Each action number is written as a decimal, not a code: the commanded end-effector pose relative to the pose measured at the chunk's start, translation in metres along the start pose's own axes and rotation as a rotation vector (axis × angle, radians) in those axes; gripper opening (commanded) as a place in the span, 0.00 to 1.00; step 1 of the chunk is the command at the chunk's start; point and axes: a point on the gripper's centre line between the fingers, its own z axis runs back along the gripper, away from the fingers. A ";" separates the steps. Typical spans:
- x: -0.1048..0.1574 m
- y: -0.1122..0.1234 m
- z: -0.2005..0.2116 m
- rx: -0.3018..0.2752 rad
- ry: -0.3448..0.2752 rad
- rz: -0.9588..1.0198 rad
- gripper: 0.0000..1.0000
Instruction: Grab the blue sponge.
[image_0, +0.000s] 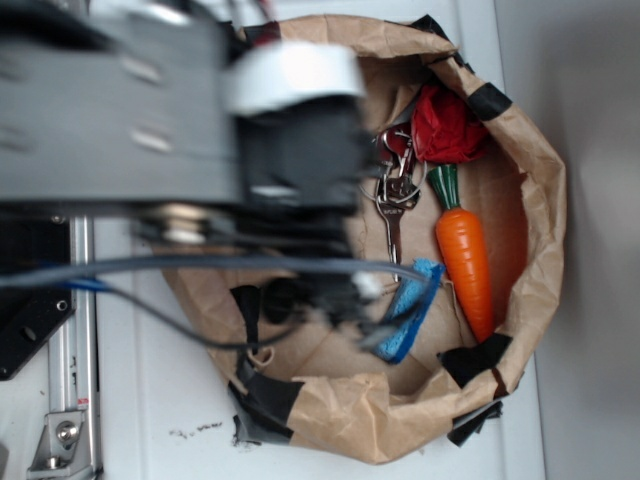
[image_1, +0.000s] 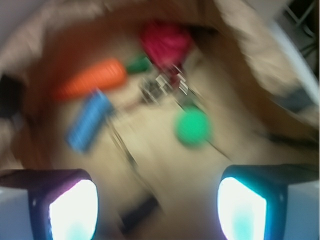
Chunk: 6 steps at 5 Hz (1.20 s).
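White-glowing pads mark the 2 fingers of the gripper (image_1: 157, 210) at the bottom of the blurred wrist view, set wide apart with nothing between them, so the jaws stand open. Ahead of them, up and to the left, lies the blue sponge (image_1: 89, 121) on the floor of the brown paper bag (image_1: 250, 45). The sponge sits just below the orange carrot (image_1: 92, 79) in that view, close beside it. A green ball (image_1: 192, 128) lies to the right, apart from the sponge. A crumpled red cloth (image_1: 166, 42) sits beyond, with metal keys (image_1: 162, 87) in front of it. In the exterior view the arm covers much of the bag, and the sponge (image_0: 412, 312) shows beside the carrot (image_0: 466, 262).
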 end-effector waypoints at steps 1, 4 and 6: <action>0.017 -0.058 -0.037 0.032 -0.019 0.046 1.00; -0.008 -0.043 -0.106 -0.035 0.032 -0.029 1.00; -0.020 -0.046 -0.112 -0.024 0.039 -0.078 0.00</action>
